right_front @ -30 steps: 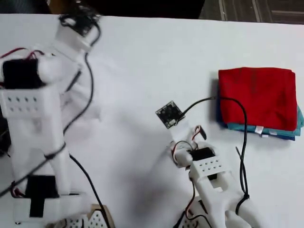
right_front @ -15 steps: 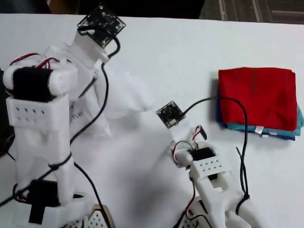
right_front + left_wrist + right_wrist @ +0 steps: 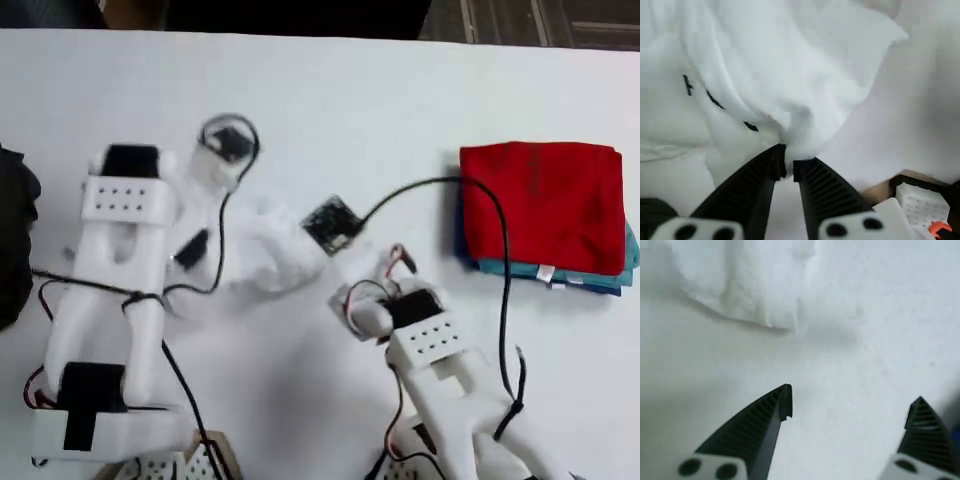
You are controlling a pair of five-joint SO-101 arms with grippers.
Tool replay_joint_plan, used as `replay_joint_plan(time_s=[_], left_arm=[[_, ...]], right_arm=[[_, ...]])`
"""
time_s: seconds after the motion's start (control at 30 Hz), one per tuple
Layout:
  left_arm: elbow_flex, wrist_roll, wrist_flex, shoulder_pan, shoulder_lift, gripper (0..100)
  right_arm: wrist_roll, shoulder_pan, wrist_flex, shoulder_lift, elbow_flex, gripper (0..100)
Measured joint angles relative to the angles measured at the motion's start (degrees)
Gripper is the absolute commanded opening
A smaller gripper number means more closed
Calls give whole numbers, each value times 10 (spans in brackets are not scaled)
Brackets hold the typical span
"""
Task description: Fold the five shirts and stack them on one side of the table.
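White shirt (image 3: 790,60) clamped in the left pincer (image 3: 789,167)
Right pincer (image 3: 852,397) gapes empty above the bench (image 3: 855,335) — the shirt's crumpled edge lies just beyond its tips.

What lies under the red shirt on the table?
Under the red shirt lie more folded shirts: a teal edge and a blue edge stick out on the arms' side. The red one covers the rest, so their number cannot be told.

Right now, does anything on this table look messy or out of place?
Yes. The crumpled white cloth shirt lies bunched in a heap, pinched by the left gripper, unlike the neatly folded red shirt off to one side.
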Motion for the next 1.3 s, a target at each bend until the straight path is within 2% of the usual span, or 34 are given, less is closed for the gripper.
replay_joint_plan(time_s=[0.1, 0.23, 0.43, 0.57, 0.77, 0.97, 1.03, 1.13, 1.17, 1.2, 1.3], left_arm=[[62, -8, -34, -33, 0, 25], [79, -10, -68, -98, 0, 25], [86, -10, -106, -194, 1, 25], [90, -10, -114, -201, 4, 26], [90, -10, -115, -201, 4, 26], [90, -10, -115, -200, 4, 26], [90, -10, -115, -200, 4, 26], [90, -10, -115, -200, 4, 26], [90, -10, -115, -200, 4, 26], [90, -10, -115, -200, 4, 26], [90, -10, -115, -200, 4, 26]], right_arm=[[0, -33, 13, 0, -24, 355], [0, -76, 8, 11, -30, 354], [0, -89, -32, 114, -72, 354], [0, -120, -15, 217, -162, 354], [0, -194, 76, 303, -309, 354], [0, -199, 45, 385, -360, 350], [0, -188, 20, 426, -368, 289], [0, -166, 10, 484, -392, 36], [0, -159, 10, 498, -401, 4], [0, -151, 10, 505, -407, 50], [0, -118, 17, 507, -428, 20]])
